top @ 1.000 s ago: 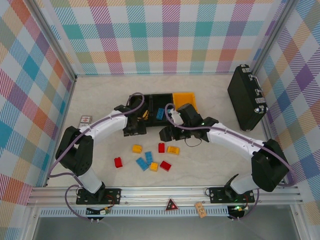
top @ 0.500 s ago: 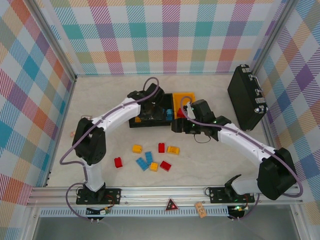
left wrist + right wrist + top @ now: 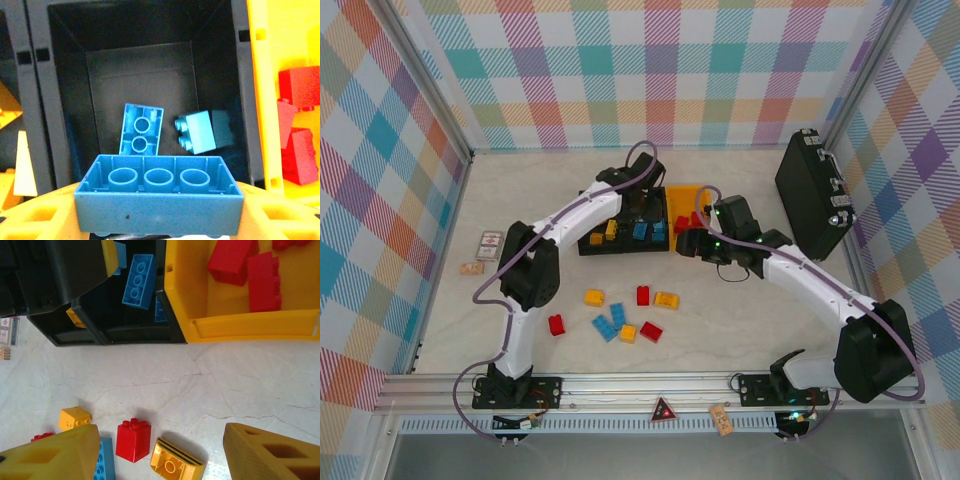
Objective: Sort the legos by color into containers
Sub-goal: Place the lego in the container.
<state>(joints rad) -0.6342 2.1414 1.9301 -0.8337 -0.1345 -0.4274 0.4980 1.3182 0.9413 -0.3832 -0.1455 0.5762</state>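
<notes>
Step in hand: deposit. The left pincer (image 3: 159,222) is closed on a long blue brick (image 3: 159,197), held above the middle black bin (image 3: 65,115), where two other blue bricks (image 3: 141,130) lie. Next move: part the jaws (the brick looks centred between the walls). The right pincer (image 3: 160,452) hangs open and empty over the tabletop (image 3: 240,385), near the yellow bin (image 3: 250,322). A loose red brick (image 3: 133,439) is its likely pick.
</notes>
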